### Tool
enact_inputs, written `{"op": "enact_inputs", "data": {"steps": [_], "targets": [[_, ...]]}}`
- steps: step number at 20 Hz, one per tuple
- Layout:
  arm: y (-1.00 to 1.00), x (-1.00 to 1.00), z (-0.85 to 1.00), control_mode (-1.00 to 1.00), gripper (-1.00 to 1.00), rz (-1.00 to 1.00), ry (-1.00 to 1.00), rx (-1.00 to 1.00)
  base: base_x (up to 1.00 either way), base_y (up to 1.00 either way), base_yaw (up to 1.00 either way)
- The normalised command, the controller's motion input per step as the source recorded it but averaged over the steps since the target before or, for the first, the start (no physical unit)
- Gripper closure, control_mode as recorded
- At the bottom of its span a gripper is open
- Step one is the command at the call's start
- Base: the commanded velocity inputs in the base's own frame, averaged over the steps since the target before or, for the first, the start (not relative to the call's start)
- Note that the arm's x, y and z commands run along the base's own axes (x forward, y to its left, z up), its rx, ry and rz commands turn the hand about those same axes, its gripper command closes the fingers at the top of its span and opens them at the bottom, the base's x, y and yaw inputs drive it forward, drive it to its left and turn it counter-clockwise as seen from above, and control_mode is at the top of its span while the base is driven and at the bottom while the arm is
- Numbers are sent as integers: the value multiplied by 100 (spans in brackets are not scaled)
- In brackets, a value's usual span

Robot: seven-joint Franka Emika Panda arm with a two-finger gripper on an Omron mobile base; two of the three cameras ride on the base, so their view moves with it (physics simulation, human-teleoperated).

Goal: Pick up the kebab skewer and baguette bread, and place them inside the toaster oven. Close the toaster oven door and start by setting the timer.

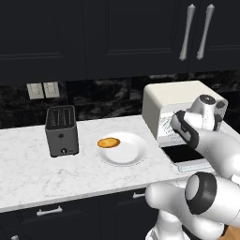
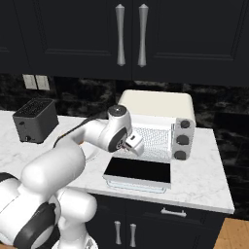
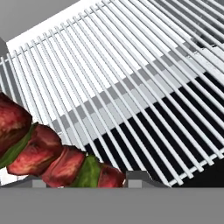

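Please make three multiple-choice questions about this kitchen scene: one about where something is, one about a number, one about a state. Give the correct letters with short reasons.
1. Where is the baguette bread?
A. on the white plate
B. on the oven rack
C. on top of the slot toaster

2. How many round dark knobs does the toaster oven front show?
A. one
B. three
C. five

3. What is the state of the toaster oven door?
A. shut
B. removed
C. folded down open

Answers:
1 A: the baguette bread lies on the white plate, beside the slot toaster.
2 B: three knobs stand in a column at the right of the toaster oven.
3 C: the toaster oven door lies flat in front, and the wire rack is exposed, with the kebab skewer over it.
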Motion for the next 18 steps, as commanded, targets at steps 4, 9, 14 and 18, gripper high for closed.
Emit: {"op": "enact_inputs", "data": {"steps": [4, 9, 14, 18], "targets": [[3, -18, -35, -100, 100, -4, -1, -1, 0, 0, 0], [15, -31, -47, -100, 100, -7, -1, -3, 0, 0, 0], [5, -17, -43, -100, -100, -8, -2, -5, 0, 0, 0], [0, 0, -14, -100, -100, -7, 0, -2, 0, 0, 0]]}}
